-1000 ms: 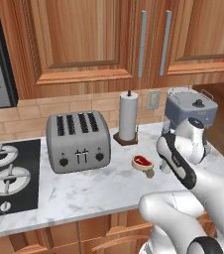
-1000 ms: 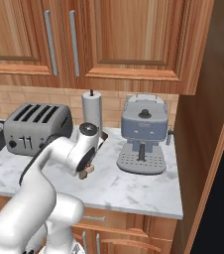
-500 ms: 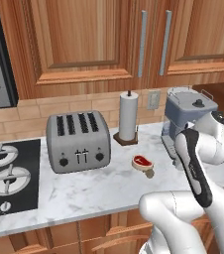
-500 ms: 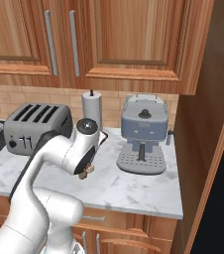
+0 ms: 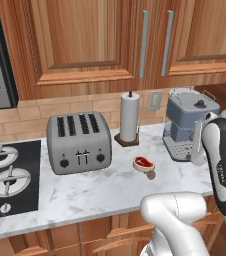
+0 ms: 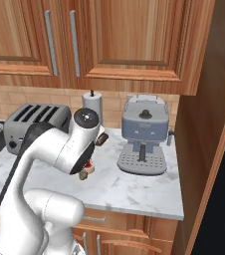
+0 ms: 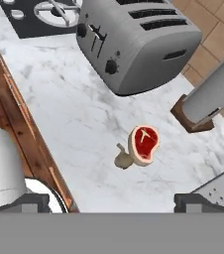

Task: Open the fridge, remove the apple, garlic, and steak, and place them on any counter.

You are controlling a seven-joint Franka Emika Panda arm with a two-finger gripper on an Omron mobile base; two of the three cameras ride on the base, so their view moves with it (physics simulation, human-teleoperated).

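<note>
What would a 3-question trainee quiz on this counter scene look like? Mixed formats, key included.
1. True or false: the steak lies on the counter.
2. What touches the steak's edge?
A) garlic
B) toaster
C) coffee machine
3. Fill in: the tool is ____ and holds nothing.

Key: 1 true; 2 A; 3 open.
</note>
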